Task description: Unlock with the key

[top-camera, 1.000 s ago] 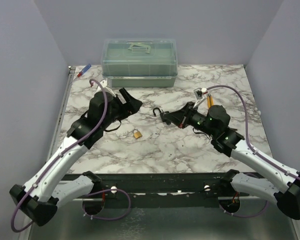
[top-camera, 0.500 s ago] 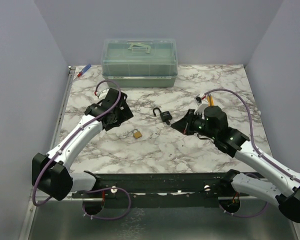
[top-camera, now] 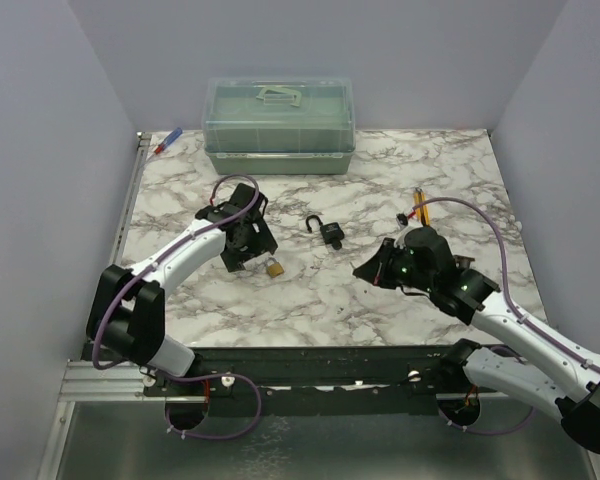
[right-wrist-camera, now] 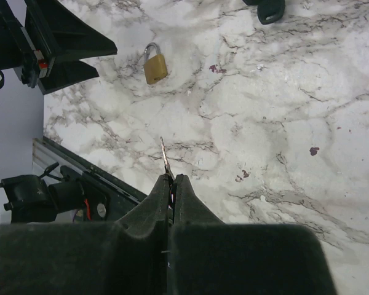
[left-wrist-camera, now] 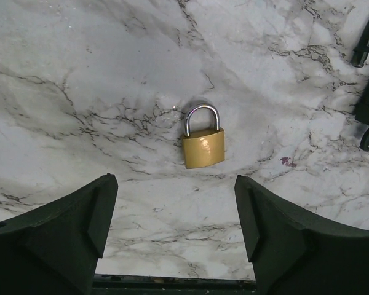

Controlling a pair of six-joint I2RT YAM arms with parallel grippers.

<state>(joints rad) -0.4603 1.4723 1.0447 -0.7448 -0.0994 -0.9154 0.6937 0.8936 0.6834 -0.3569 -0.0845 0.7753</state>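
Observation:
My right gripper [right-wrist-camera: 172, 178] is shut on the key; only its thin metal blade [right-wrist-camera: 164, 153] sticks out past the fingertips, and the head is hidden between them. In the top view the right gripper [top-camera: 365, 270] hovers right of the padlocks. The black padlock [top-camera: 327, 231] lies on the marble with its shackle swung open; its edge shows in the right wrist view [right-wrist-camera: 267, 7]. The small brass padlock [left-wrist-camera: 203, 144] lies flat with its shackle closed. My left gripper [left-wrist-camera: 175, 227] is open and empty just short of it, also seen from above [top-camera: 248, 240].
A clear box with a green lid [top-camera: 278, 125] stands at the back. A blue and red pen [top-camera: 167, 141] lies at the back left corner. An orange stick [top-camera: 420, 208] lies behind the right arm. The table's front rail [right-wrist-camera: 80, 178] shows at the lower left of the right wrist view.
The right gripper has drawn back from the black padlock toward the near right, leaving it on the table. The left gripper has come down to the brass padlock.

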